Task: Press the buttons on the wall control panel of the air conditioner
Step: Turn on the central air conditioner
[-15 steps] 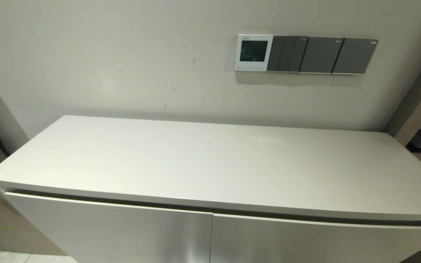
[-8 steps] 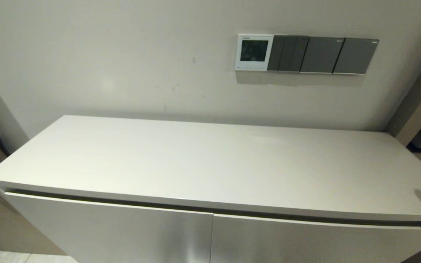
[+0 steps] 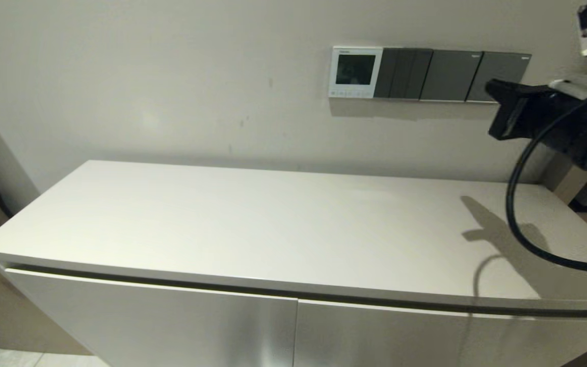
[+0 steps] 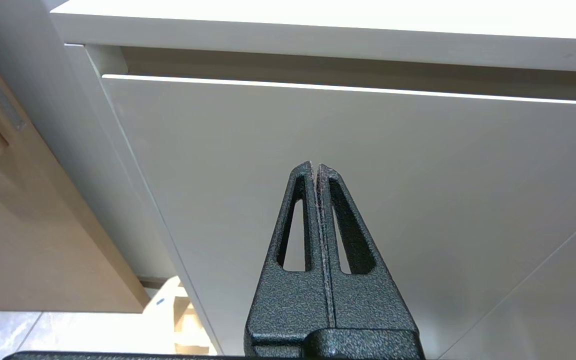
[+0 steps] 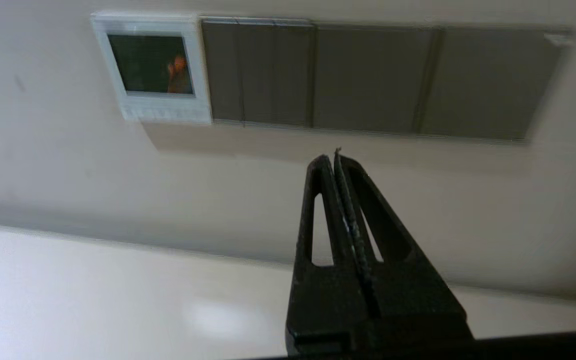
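The white control panel (image 3: pixel 355 72) with a dark screen hangs on the wall above the cabinet; it also shows in the right wrist view (image 5: pixel 152 67). Its row of tiny buttons (image 3: pixel 348 93) runs along its bottom edge (image 5: pixel 165 113). My right gripper (image 3: pixel 492 89) is shut and empty, raised at the far right in front of the rightmost dark switch plate, well to the right of the panel and apart from the wall (image 5: pixel 333 159). My left gripper (image 4: pixel 315 167) is shut and empty, low in front of the cabinet door, out of the head view.
Three dark grey switch plates (image 3: pixel 449 75) adjoin the panel's right side. A white cabinet top (image 3: pixel 273 229) lies below the wall. My right arm's black cable (image 3: pixel 520 204) loops over the cabinet's right end. A wooden door frame (image 3: pixel 568 176) stands at the right.
My right arm has come up into the head view from the lower right, to the height of the switch plates. Its shadow now falls on the cabinet top.
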Tool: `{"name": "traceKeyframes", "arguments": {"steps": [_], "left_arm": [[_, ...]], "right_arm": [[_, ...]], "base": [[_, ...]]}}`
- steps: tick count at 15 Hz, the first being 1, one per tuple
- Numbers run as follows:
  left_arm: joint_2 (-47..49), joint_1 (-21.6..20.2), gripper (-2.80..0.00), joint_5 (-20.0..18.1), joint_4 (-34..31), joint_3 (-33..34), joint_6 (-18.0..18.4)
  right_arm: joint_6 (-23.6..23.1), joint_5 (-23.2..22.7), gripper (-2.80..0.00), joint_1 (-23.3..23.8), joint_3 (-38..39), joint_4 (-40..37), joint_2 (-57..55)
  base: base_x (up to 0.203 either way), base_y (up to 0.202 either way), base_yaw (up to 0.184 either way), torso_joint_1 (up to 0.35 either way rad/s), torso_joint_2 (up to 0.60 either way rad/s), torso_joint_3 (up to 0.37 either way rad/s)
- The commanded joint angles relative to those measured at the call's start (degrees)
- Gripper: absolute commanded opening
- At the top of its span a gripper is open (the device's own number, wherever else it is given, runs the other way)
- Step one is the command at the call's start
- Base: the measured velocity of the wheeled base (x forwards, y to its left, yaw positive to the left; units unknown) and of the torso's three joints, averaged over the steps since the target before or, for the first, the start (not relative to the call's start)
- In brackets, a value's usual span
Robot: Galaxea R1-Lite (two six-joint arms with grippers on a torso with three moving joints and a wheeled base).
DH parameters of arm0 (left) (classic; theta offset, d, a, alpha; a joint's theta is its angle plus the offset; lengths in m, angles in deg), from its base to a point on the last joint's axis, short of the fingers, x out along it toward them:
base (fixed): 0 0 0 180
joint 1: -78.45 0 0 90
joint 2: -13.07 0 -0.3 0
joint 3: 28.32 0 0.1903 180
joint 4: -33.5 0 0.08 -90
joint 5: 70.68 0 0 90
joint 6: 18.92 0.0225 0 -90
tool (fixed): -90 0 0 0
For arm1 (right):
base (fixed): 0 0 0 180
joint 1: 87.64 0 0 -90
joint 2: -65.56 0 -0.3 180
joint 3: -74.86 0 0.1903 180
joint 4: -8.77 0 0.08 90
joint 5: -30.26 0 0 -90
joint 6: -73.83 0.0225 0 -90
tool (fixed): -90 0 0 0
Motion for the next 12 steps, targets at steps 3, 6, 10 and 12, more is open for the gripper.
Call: {"name": "traceKeyframes", "arguments": {"steps": [3,6,10,12], "left_arm": [[0.1,0.0,-2.8,0.0,0.0,0.0,0.0],[0.0,0.0,-2.8,0.0,0.0,0.0,0.0],[0.0,0.0,-2.8,0.0,0.0,0.0,0.0],[0.1,0.0,-2.8,0.0,0.0,0.0,0.0]], "right_arm": [[-3.4,2.6,-2.8,-2.8,-0.2,13.8,-10.8],[-5.9,3.7,-2.8,-2.8,0.6,25.5,-16.0],[-6.5,4.5,-2.8,-4.2,0.4,29.4,-20.6],[-6.9,5.0,-2.8,-5.1,0.1,31.6,-21.4]], "base": [[0.0,0.0,0.0,0.0,0.0,0.0],[0.0,0.0,0.0,0.0,0.0,0.0],[0.0,0.0,0.0,0.0,0.0,0.0],[0.0,0.0,0.0,0.0,0.0,0.0]]}}
